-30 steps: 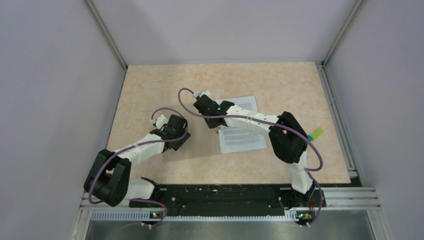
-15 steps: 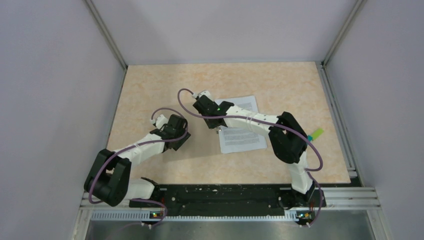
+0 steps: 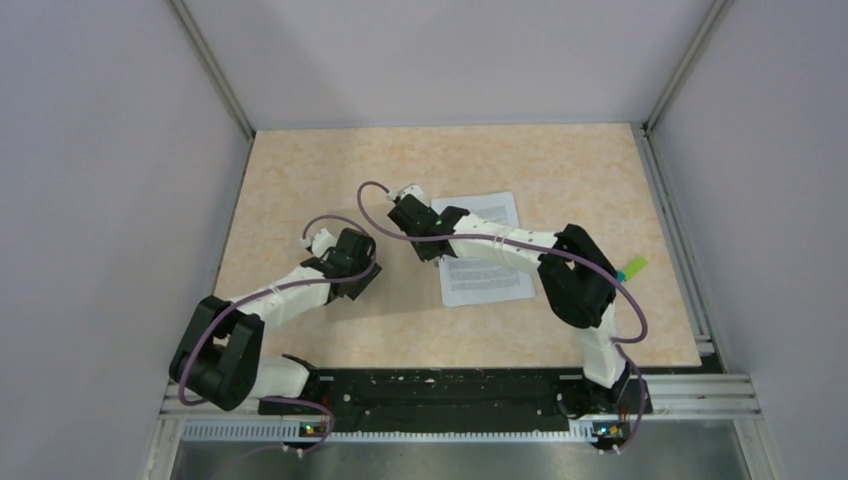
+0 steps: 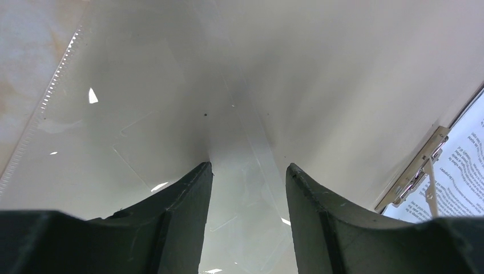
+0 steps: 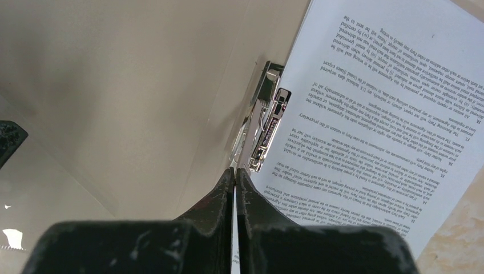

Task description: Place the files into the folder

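Fingers [image 5: 220, 200] of the right gripper [image 5: 234, 171]: pressed flat together with no gap. The tips sit at the end of the metal clip's raised lever. Whether that lever is pinched cannot be told.
Fingers [image 4: 191, 194] of the left gripper [image 4: 248, 166]: set apart at a moderate width, nothing clamped between them. They point down at a glossy clear film [image 4: 114, 131] with a perforated strip along one side.
Folder [image 5: 125, 97]: a plain tan panel that fills most of both wrist views and meets the printed sheet at the clip. From above it barely separates from the tabletop.
Files [image 3: 488, 282]: a white sheet with lines of black text, lying flat just right of the table's centre, its left edge against the clip. The right forearm crosses over it.
Table [image 3: 300, 180]: beige, marbled. The left gripper is left of centre and the right gripper near centre.
Green block [image 3: 632, 268]: small, near the table's right edge, well apart from the sheet.
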### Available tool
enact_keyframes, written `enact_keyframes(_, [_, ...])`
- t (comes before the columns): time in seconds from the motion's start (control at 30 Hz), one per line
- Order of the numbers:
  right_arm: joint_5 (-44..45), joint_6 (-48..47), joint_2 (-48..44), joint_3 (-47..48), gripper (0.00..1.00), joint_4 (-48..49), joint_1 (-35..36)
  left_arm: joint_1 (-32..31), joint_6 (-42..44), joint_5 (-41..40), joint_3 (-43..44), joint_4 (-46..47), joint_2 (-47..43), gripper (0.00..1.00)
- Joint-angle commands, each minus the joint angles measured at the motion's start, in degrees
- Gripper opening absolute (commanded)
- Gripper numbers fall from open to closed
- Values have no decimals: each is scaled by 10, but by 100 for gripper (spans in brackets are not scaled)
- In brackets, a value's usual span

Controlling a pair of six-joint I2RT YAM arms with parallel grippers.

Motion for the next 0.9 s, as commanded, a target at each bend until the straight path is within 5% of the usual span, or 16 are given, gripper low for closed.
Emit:
enact_keyframes(0.0, [6,8,-32,-36,0,0,9,3,-22,2,-17,-26,34,56])
enact_keyframes(0.87, [3,22,-48,-189,0,58,-26,11,-64,-6,-50,-11,51,54])
